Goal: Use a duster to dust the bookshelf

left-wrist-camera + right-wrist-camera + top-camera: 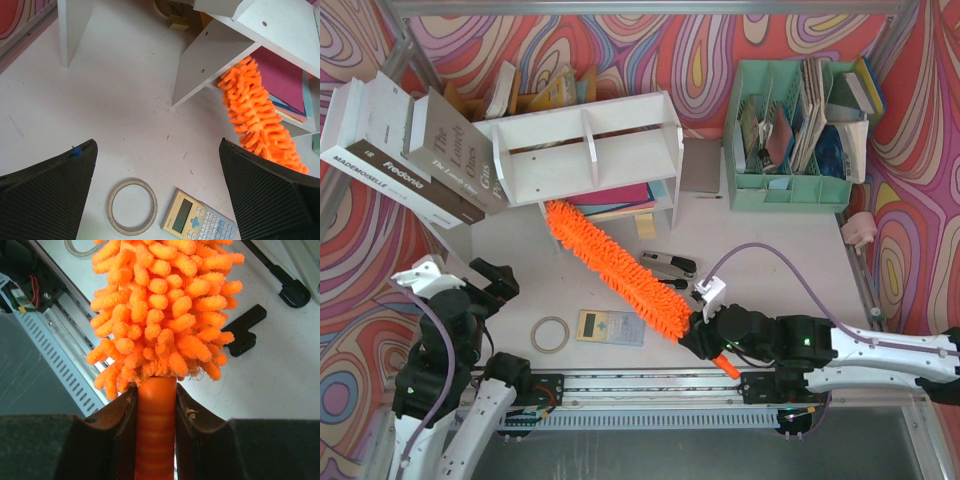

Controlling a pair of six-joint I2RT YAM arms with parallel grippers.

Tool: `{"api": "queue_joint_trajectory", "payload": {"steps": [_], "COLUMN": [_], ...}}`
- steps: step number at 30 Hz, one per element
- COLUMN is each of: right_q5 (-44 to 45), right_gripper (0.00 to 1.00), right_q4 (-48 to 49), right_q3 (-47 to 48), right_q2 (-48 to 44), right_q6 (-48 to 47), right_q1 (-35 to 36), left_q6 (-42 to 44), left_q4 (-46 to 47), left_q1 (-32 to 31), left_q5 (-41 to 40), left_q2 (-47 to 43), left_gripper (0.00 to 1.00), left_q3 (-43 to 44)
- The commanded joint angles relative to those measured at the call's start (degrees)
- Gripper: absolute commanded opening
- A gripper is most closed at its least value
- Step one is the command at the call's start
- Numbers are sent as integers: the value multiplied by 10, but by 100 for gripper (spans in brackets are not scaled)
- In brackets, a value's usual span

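**Duster [615, 265] clamped by its handle, tip at the shelf's lower tier**

Duster first: it lies on a diagonal from the right gripper [705, 335] up and left to the bookshelf [585, 150]. Its far end sits at the open front of the lower tier, beside the red folder [282, 80]. The right gripper's jaws are closed tight on the ribbed orange handle just below the fluff, which looks like the proper place to hold it. The head is probably light and soft, so it should bend and squash against the boards. Being long, it may sag or swing at the tip. The smooth handle might twist in the grip.

The left gripper [495, 280] hangs wide apart and holds nothing, above bare table near the tape ring [550, 334] and calculator [610, 327].

Whether the tip actually touches the folder or shelf board cannot be told. From above, the upper tier hides most of the lower one.
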Motion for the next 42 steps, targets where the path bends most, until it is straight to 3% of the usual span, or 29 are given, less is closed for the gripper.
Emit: {"api": "queue_joint_trajectory", "payload": {"steps": [1,15,25,31,42], "right_q5": [-3,-28,34,37,-7], "right_gripper": [0,0,0,0,0], "right_q4": [-41,-7,-54,-74,-26], "right_q3": [22,22,86,98,47], "right_q2": [-29,13,-74,-80,15], "right_q6": [-20,-46,-84,-91,-63], "right_q1": [12,12,12,12,12], "left_q6": [0,0,-3,-4,-5], "left_q4": [7,7,3,2,2], "left_q1": [5,5,5,5,6], "left_q5": [6,5,-2,-3,-4], "left_q2": [8,7,1,-3,-13], "left_gripper": [98,99,98,98,98], "left_q3": [-8,-8,-8,-7,-8]}}
